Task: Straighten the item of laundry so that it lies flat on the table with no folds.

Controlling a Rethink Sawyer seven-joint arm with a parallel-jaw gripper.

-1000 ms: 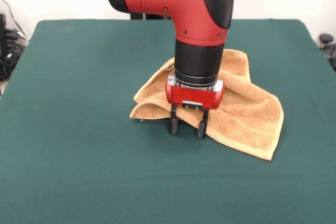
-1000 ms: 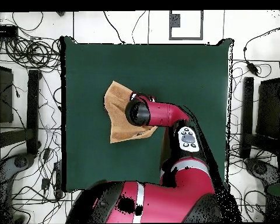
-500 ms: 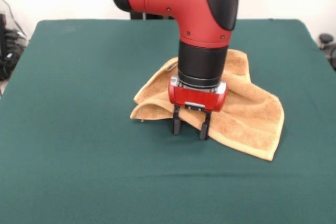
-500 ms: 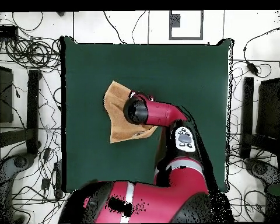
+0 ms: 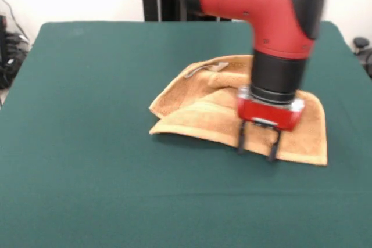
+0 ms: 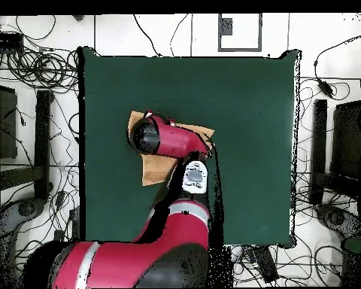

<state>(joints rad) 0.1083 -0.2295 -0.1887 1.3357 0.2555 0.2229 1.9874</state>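
With the fingers (image 5: 256,147) apart astride the near hem of the towel (image 5: 209,111), they stay open and are already drawing it low over the surface (image 5: 87,143).

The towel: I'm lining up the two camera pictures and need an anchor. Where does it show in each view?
Front view: the towel lies right of the picture's middle, folded over itself, with the gripper at its near edge.
Overhead view: the towel sits left of the middle, mostly hidden under the red arm.
Shared landmark: the green table under it in both views.
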